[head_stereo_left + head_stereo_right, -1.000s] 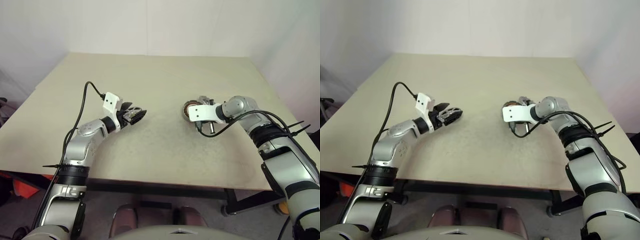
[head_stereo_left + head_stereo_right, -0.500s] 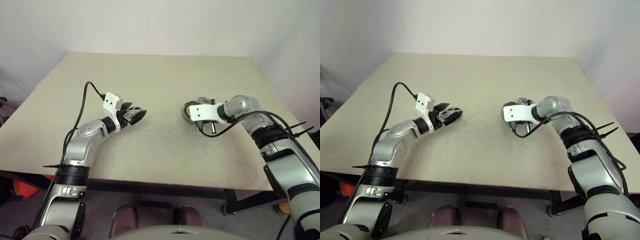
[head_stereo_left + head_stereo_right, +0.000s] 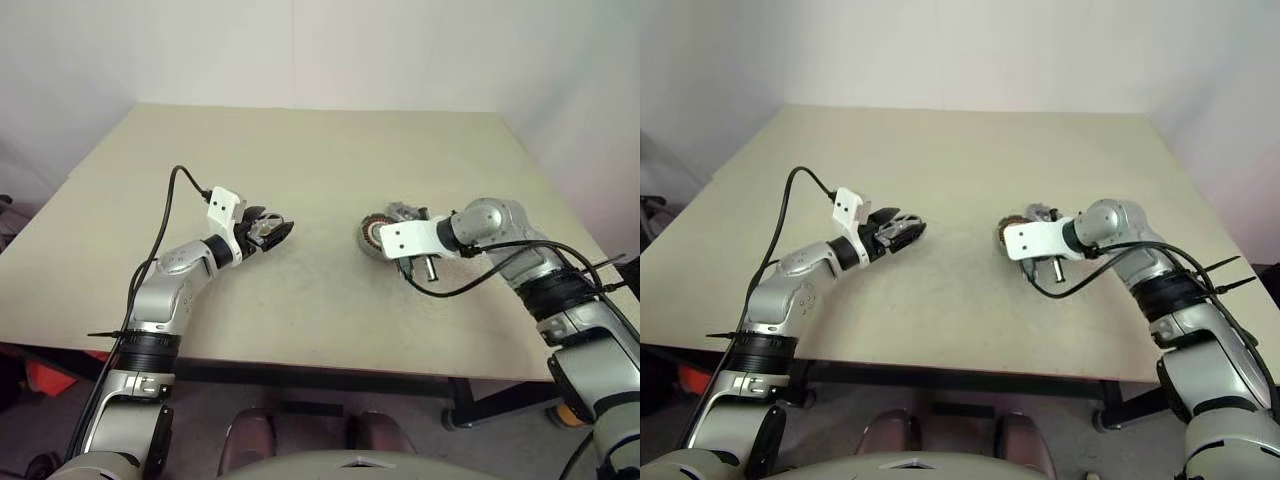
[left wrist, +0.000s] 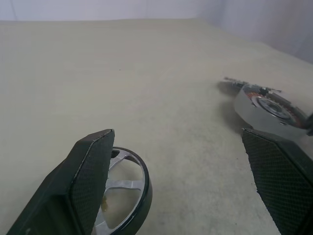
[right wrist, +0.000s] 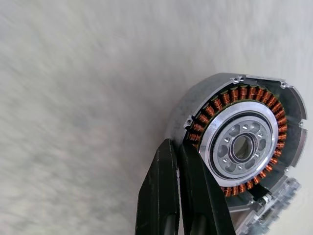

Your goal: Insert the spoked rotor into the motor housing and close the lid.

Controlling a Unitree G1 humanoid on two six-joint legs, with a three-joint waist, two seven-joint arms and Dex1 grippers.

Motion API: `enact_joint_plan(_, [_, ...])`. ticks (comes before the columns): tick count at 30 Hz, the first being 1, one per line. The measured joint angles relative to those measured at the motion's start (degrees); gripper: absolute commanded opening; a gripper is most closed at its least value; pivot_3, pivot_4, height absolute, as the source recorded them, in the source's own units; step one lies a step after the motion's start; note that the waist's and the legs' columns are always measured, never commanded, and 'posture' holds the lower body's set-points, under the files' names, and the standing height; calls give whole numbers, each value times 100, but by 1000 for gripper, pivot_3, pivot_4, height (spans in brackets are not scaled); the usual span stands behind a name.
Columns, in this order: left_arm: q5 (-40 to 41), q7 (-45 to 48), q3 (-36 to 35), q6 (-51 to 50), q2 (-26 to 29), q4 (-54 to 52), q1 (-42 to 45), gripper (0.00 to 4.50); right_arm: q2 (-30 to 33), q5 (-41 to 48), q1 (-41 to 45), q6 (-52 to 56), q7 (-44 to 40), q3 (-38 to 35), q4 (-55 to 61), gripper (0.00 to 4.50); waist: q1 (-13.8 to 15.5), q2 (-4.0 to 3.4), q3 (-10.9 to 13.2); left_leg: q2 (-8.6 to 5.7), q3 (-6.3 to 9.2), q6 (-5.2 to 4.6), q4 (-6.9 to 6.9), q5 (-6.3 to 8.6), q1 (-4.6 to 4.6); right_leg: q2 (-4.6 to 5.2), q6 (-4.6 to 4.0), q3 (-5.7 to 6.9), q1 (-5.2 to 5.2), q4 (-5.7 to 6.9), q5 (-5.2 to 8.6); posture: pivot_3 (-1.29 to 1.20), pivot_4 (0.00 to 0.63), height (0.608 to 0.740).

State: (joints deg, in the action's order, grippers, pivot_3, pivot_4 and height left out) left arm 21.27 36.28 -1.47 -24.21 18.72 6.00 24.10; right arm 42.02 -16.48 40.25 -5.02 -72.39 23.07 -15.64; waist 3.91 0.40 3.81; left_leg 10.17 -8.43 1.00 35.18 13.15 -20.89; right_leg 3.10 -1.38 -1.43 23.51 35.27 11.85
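Two arms clad in silver-grey metal shells are seen, one at the lower left of the head views and one at the right. Black ring-shaped bands are set between the shells at the joints. A white angular bracket with two small dark dots is mounted on each wrist. A black cable is looped up from the left arm to its bracket, and black cables are draped along the right arm, fastened with thin black ties whose ends stick out. The left gripper (image 3: 272, 232) and the right gripper (image 5: 177, 161) are fitted with black fingers; a fine cross-hatched texture is shown on the left fingers' (image 4: 90, 181) pads.
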Motion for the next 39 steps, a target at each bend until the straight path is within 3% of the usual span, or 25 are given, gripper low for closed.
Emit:
enact_joint_plan(12, [-4, -3, -9, 0, 8, 4, -2, 4407, 108, 319, -986, 884, -145, -41, 1779, 139, 14, 0, 0, -2, 1, 2, 0, -1, 1, 2, 1, -1, -2, 0, 0, 0, 0, 740])
enact_joint_plan(24, [-4, 4, -24, 0, 11, 6, -2, 4407, 118, 305, -1125, 944, -91, -28, 1916, 139, 9, 0, 0, -1, 1, 7, 0, -6, 10, 2, 1, -2, -10, 3, 0, 0, 0, 740])
enact_joint_plan(27, [-6, 9, -32, 0, 14, 9, -2, 4407, 118, 290, -1125, 919, -57, -13, 1911, 693, 10, 0, 0, -1, 1, 7, 0, -6, 11, 2, 1, -2, -12, 3, 0, 0, 0, 740])
enact_joint_plan(29, [-6, 10, -33, 0, 15, 11, -1, 4407, 118, 279, -1126, 918, -30, -6, 1891, 1351, 9, 0, 0, -2, 1, 7, 0, -6, 12, 2, 1, -2, -12, 3, 0, 0, 0, 740])
enact_joint_plan(39, [-8, 27, -35, 0, 20, 34, 0, 4407, 143, 577, -1131, 1214, -118, -68, 2380, 1351, 10, 0, 0, 0, 1, 8, -1, -7, 18, 2, 1, -2, -17, 4, 0, 0, 0, 740])
